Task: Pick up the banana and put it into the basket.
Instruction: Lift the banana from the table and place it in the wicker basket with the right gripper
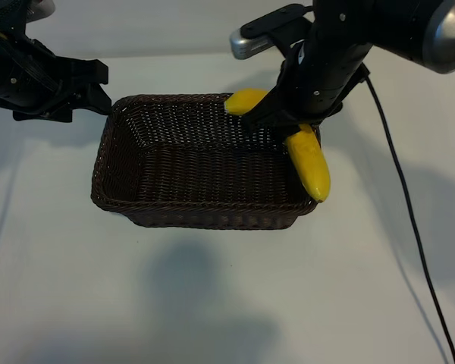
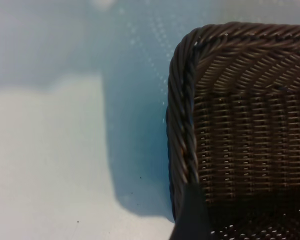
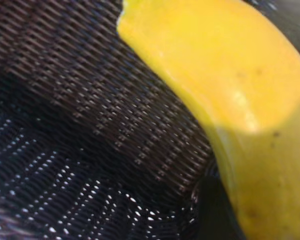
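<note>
Banana [image 1: 309, 163]: bright yellow, curved, smooth skin w/ a few small dark specks visible in right wrist view. Sits upper right of centre in ext view, clamped mid-length by right gripper [image 1: 288, 121]; jaws roughly half open, closed on the fruit. One end pokes out over the basket's far rim just right of its middle, other end hangs past the right rim toward frame lower right. Basket [image 1: 197, 216]: dark brown wicker, rectangular w/ rounded corners, braided rim, centre frame, nothing lying inside. Surface: plain white table [image 1: 212, 303], soft shadows; no room detail visible. Left gripper [image 1: 98, 95] upper left, jaws wide, holding nothing, tip just beside basket's far left corner. Black cable [image 1: 409, 220] runs down right side of frame.
</note>
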### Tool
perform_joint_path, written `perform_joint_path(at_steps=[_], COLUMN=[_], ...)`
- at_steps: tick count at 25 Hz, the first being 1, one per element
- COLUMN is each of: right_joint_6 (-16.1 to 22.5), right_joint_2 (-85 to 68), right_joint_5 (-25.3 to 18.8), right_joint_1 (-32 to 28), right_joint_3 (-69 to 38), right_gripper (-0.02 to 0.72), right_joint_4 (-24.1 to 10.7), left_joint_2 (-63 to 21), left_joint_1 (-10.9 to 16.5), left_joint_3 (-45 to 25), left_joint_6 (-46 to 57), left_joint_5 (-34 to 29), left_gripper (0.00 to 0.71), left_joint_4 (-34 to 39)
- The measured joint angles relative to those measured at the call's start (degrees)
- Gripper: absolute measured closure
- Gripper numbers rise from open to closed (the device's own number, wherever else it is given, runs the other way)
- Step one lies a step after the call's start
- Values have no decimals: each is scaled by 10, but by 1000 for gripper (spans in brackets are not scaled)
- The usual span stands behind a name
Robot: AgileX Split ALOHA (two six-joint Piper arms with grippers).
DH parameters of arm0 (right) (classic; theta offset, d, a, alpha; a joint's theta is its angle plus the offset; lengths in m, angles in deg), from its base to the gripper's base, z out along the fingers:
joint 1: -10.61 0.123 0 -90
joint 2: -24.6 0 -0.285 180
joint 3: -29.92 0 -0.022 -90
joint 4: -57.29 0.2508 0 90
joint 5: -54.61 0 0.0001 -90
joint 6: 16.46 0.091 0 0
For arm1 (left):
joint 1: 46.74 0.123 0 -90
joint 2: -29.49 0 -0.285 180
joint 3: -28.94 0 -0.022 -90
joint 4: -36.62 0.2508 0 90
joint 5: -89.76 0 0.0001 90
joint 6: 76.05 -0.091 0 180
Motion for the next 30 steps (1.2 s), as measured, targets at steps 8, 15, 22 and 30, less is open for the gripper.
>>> perform_joint_path(at_steps=[8,15,22,30], right_joint_6=[-266,-455,-470,-497], right_joint_2=[0,0,1,34], right_joint_5=[28,28,45,81], right_joint_1=[1,3,5,9], right_joint_3=[0,0,0,0], right_gripper=[302,302,302,302], right_joint_4=[76,162,187,234], left_joint_2=[0,0,0,0], left_joint_1=[0,0,0,0], left_joint_3=[0,0,0,0], left_joint_6=[-17,-24,-25,-25], left_joint_5=[-2,-7,-10,-11], left_gripper=[118,118,118,118], left_joint_4=[-28,-41,-41,-41])
